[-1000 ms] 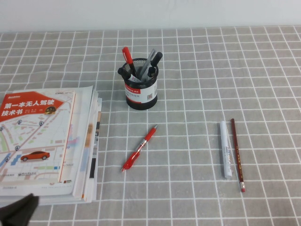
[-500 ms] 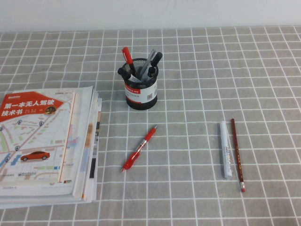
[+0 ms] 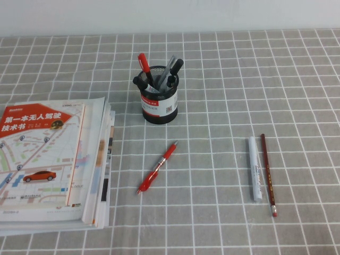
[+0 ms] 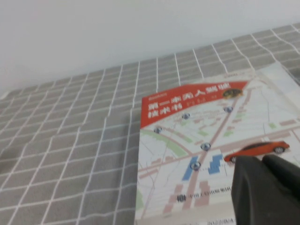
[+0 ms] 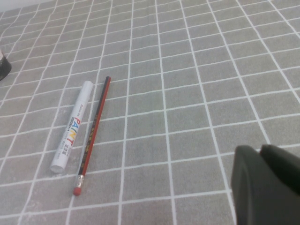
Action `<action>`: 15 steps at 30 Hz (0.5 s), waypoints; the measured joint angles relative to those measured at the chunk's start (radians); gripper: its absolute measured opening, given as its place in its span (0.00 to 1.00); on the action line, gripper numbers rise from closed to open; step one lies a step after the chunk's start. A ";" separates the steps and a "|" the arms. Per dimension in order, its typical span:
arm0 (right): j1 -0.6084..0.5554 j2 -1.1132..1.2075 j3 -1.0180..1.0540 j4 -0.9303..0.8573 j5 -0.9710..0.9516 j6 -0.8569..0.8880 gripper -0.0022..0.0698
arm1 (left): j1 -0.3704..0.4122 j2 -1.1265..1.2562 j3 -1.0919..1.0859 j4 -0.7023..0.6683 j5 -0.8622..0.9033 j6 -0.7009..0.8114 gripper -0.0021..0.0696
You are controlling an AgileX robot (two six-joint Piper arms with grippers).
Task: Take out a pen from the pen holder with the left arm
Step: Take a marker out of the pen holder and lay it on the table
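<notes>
Several pens (image 3: 159, 71) are being held upright in the black mesh pen holder (image 3: 159, 103), and a red pen (image 3: 158, 167) is lying just in front of it. The left gripper (image 4: 262, 161) is being held in front of the book stack (image 3: 53, 159), front-left of the holder, with its jaws shut on nothing. The right gripper (image 5: 261, 151), jaws likewise shut and empty, is being held front-right of the holder, near the marker (image 3: 255, 169) and pencil (image 3: 268, 173). The removal may already be done. If not, the left jaws are needing to be opened and carried to the holder. The table (image 3: 223, 223) is being covered by a grey checked cloth, below a plain white wall (image 3: 170, 13).
</notes>
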 joint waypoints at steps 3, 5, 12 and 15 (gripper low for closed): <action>0.000 0.000 0.000 0.000 0.000 0.000 0.01 | 0.000 -0.002 0.000 0.000 0.048 0.000 0.03; 0.000 0.000 0.000 0.000 0.000 0.000 0.01 | 0.000 -0.002 0.000 0.000 0.069 0.000 0.03; 0.000 0.000 0.000 0.000 0.000 0.000 0.01 | 0.000 -0.002 0.001 -0.002 0.089 0.000 0.03; 0.000 0.000 0.000 0.000 0.000 0.000 0.01 | 0.000 -0.002 0.001 -0.002 0.093 0.000 0.03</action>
